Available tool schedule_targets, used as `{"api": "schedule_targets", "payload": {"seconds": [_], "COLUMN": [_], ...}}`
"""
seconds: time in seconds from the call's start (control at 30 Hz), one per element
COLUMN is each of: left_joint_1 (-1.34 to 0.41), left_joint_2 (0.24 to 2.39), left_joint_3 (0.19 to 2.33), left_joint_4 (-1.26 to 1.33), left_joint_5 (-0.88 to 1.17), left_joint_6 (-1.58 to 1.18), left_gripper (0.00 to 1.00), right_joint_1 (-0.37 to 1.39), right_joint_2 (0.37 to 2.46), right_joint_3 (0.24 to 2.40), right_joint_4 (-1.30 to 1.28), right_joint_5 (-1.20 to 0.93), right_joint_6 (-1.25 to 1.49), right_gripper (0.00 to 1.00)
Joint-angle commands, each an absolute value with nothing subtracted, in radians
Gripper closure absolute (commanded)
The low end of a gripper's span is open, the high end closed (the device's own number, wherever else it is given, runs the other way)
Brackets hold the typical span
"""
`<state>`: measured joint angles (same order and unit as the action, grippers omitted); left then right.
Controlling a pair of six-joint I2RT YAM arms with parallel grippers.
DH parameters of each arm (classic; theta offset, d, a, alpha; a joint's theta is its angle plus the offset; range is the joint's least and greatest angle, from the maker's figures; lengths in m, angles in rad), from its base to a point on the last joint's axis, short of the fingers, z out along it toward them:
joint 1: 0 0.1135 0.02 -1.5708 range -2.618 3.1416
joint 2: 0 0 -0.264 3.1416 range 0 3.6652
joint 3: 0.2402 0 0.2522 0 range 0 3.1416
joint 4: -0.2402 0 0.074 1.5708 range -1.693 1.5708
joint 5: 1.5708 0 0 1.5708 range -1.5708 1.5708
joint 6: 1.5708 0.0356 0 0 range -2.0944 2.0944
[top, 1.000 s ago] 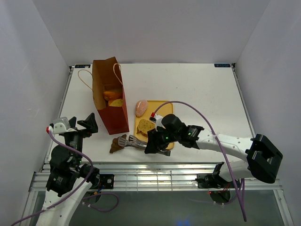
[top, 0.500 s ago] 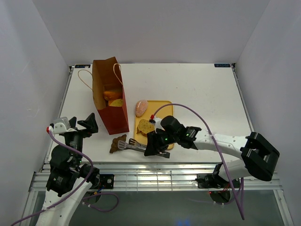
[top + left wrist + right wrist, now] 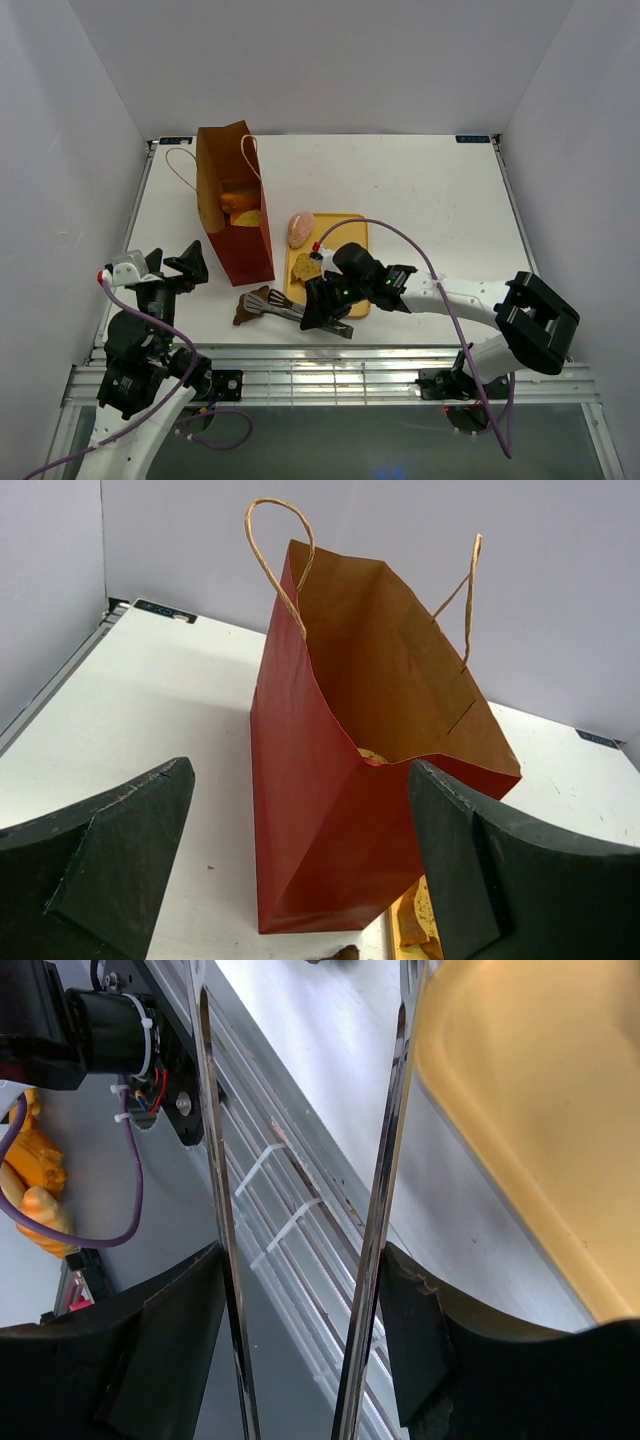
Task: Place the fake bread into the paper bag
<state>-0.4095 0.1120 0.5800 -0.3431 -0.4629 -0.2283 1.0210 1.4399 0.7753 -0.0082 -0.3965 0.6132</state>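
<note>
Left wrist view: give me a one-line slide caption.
Open left gripper faces the upright, open paper bag on the white table.

paper bag (image 3: 240,250) left of tray (image 3: 352,230), tongs (image 3: 278,304) before them

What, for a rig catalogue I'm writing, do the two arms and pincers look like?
The left arm and right arm have white links, bulky black joints and loose purple cables. The left pincer and right pincer have black wedge-shaped fingers.

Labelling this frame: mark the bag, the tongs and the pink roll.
bag (image 3: 320,840), left wrist view, red outer wall.
tongs (image 3: 283,303), top view, arms near the head.
pink roll (image 3: 300,229), top view, its middle.
</note>
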Motion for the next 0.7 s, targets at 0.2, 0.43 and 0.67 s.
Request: {"api": "schedule_targets", "payload": {"seconds": [0.2, 0.43, 0.67], "left_joint_1": [-0.417, -0.419, -0.42], "left_joint_2": [0.103, 0.103, 0.101], "left_joint_3": [0.572, 0.572, 0.572], "left_joint_4": [-0.339, -0.339, -0.339], "left_joint_5": [-0.453, -0.451, -0.451], "left_joint_6": [-0.224, -0.224, -0.224], "left_gripper": [0.02, 0.02, 0.02], "right_joint_1": [1.031, 1.054, 1.074], "right_joint_2": [1.493, 1.543, 1.571], "right_joint_3": [0.887, 0.96, 1.038], "right_joint_4": [-0.046, -0.123, -0.219], "right_joint_5": [-0.408, -0.373, -0.328], "right_joint_6": [0.571, 0.529, 0.482], "right_gripper": [0.34, 0.36, 0.43]}}
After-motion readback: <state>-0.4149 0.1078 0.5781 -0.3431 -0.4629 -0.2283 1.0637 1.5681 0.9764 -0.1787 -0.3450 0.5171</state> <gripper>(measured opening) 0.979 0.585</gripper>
